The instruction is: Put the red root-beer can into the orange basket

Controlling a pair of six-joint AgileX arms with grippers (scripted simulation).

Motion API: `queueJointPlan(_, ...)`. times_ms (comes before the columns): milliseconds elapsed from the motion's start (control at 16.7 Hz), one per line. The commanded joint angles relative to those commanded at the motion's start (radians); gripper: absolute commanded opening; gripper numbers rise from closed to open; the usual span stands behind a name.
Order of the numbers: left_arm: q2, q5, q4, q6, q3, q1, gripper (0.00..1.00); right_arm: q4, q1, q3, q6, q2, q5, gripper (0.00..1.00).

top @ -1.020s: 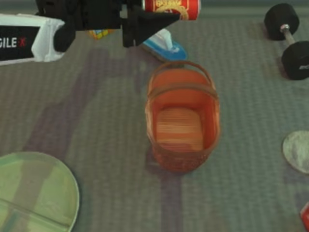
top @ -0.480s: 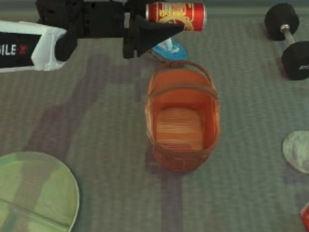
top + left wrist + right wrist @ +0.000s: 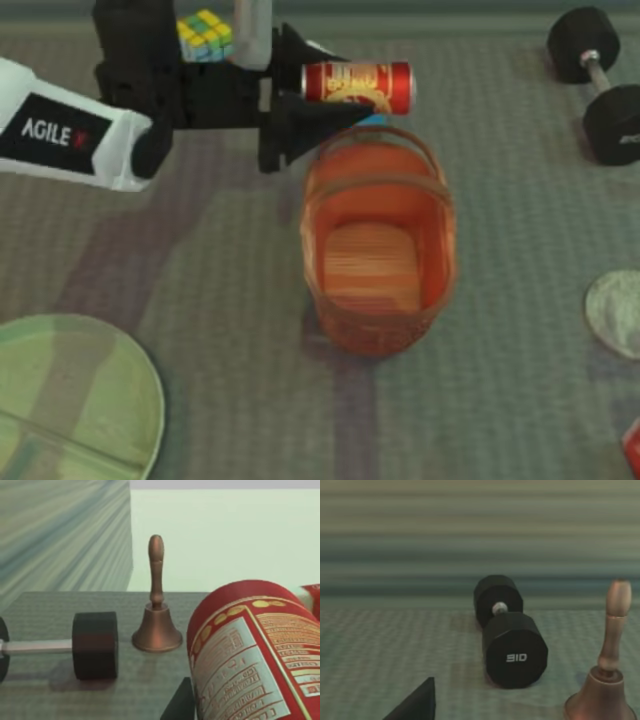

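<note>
The red root-beer can (image 3: 357, 85) lies on its side in the air, and my left gripper (image 3: 345, 86) is shut on it from the left. It hangs just past the far rim of the orange basket (image 3: 440, 250), over the arched handles. The basket stands upright mid-table, with nothing lying on its pale slatted bottom. In the left wrist view the can (image 3: 255, 655) fills the lower right, with one dark fingertip (image 3: 180, 702) against it. My right arm is out of the top view; its wrist view shows a single dark fingertip (image 3: 417, 702).
A black dumbbell (image 3: 600, 80) lies at the far right, with a bronze bell (image 3: 156, 615) near it. A colour cube (image 3: 205, 35) sits at the far edge behind the left arm. A green plate (image 3: 70, 400) fills the near left. A pale round object (image 3: 615, 312) is at the right edge.
The left gripper has carried the can nearer, from the table's far edge to just beyond the basket's far rim. The colour cube is now uncovered.
</note>
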Motion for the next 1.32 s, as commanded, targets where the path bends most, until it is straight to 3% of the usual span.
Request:
queueJointPlan(180,0.069,-0.001,0.103,-0.002,-0.034,0.007,0.0,0.0,0.0,0.0,0.0,0.0,0.0,1.0)
queueJointPlan(480,0.081,-0.001,0.12,-0.002,-0.042,0.008,0.0,0.0,0.0,0.0,0.0,0.0,0.0,1.0)
queueJointPlan(1260,0.081,-0.001,0.12,-0.002,-0.042,0.008,0.98,0.0,0.0,0.0,0.0,0.0,0.0,1.0)
queueJointPlan(1320,0.081,-0.001,0.12,-0.002,-0.042,0.008,1.0,0.0,0.0,0.0,0.0,0.0,0.0,1.0)
